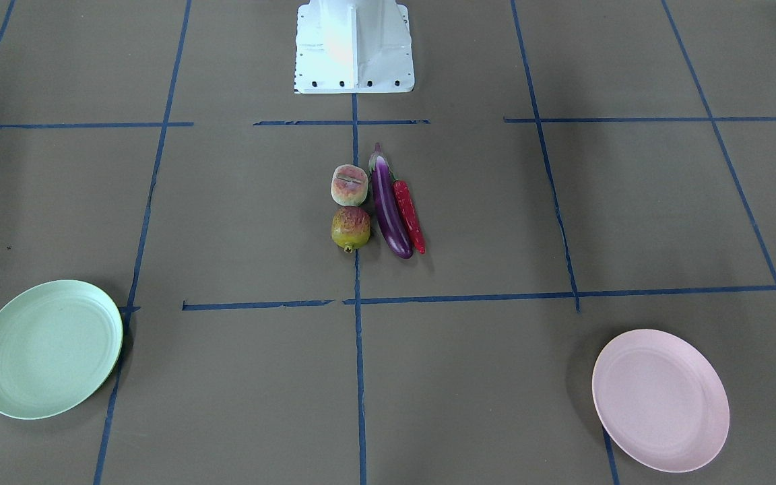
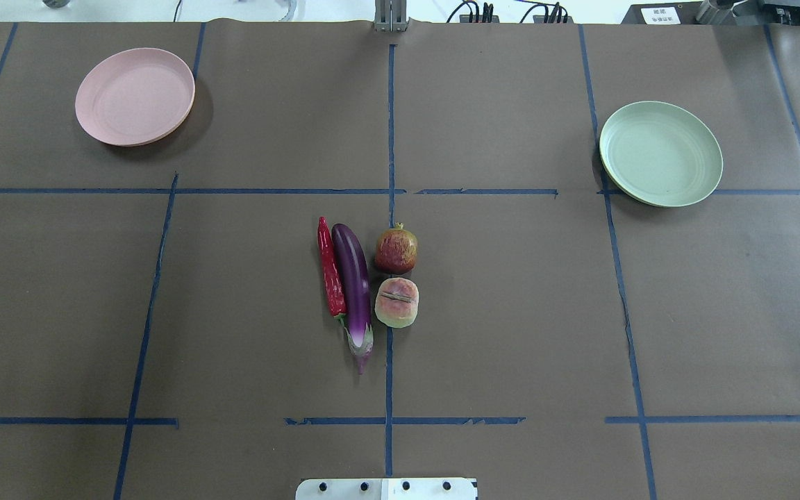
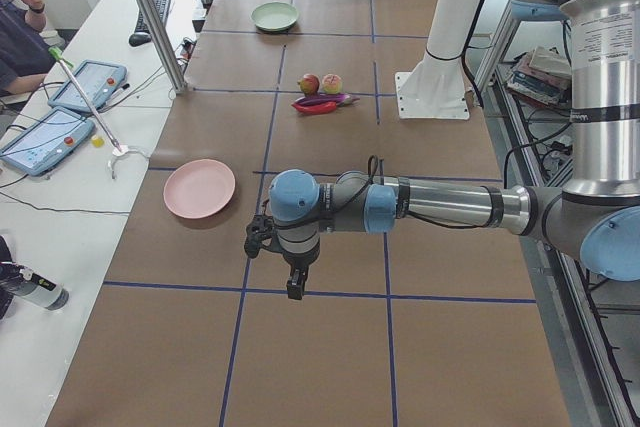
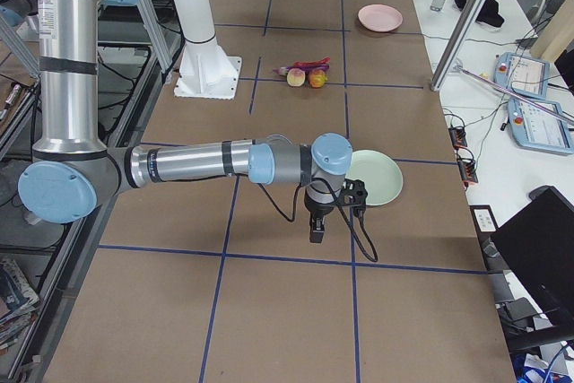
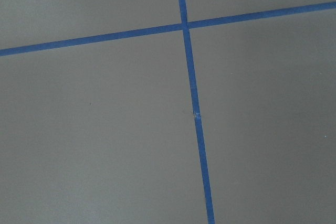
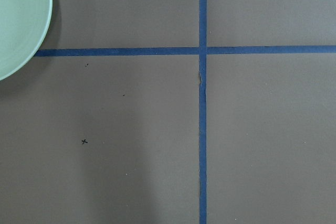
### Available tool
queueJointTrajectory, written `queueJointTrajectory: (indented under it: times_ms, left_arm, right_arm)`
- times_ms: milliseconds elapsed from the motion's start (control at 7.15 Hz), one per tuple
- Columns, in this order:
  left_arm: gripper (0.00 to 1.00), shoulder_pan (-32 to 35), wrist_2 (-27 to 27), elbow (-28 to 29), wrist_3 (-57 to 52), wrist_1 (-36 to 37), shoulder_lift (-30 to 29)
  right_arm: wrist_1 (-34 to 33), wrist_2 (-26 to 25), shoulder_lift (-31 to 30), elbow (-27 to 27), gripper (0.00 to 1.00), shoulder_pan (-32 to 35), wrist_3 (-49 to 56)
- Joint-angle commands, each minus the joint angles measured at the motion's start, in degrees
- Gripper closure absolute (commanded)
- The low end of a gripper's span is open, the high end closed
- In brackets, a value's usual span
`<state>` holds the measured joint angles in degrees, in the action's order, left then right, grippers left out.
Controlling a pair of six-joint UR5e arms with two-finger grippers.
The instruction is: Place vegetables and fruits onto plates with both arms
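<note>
The purple eggplant [image 2: 355,288], the red chili pepper [image 2: 330,267], the pomegranate [image 2: 396,250] and the peach [image 2: 396,302] lie close together at the table's middle. The pink plate [image 2: 135,96] sits far left and the mint green plate [image 2: 660,153] far right, both bare. My left gripper [image 3: 293,287] hangs above the table beyond the pink plate [image 3: 200,188], seen only in the exterior left view. My right gripper [image 4: 317,232] hangs beside the green plate [image 4: 375,177], seen only in the exterior right view. Both are open.
The white base block [image 1: 354,47] stands at the robot's edge of the table. Blue tape lines [image 2: 389,208] cross the brown table cover. Tablets and cables [image 3: 70,107] lie on a side bench. The right wrist view shows the green plate's rim [image 6: 21,19].
</note>
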<state>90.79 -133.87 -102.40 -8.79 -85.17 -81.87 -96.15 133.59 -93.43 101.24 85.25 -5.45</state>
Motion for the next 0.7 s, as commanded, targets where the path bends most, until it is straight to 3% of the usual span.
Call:
queueJointTrajectory:
  times_ms: [0,280,419,559]
  left_arm:
    - [0.0,-0.1,0.0,-0.3,-0.1,-0.3,0.0]
    - [0.0,-0.1,-0.2,-0.2,0.0,-0.4,0.0]
    - [0.0,-0.1,-0.2,-0.2,0.0,-0.4,0.0]
    - [0.0,-0.2,-0.3,-0.2,0.0,-0.4,0.0]
  right_arm:
    - [0.0,0.3,0.3,0.0,0.0,0.0,-0.2]
    - [0.3,3.9,2.3,0.3,0.0,-0.1,-0.4]
    - [4.1,4.0,2.8,0.3,0.0,-0.4,-0.7]
    - [9.3,4.0,5.1,-0.3,0.09,-2.4,-4.5]
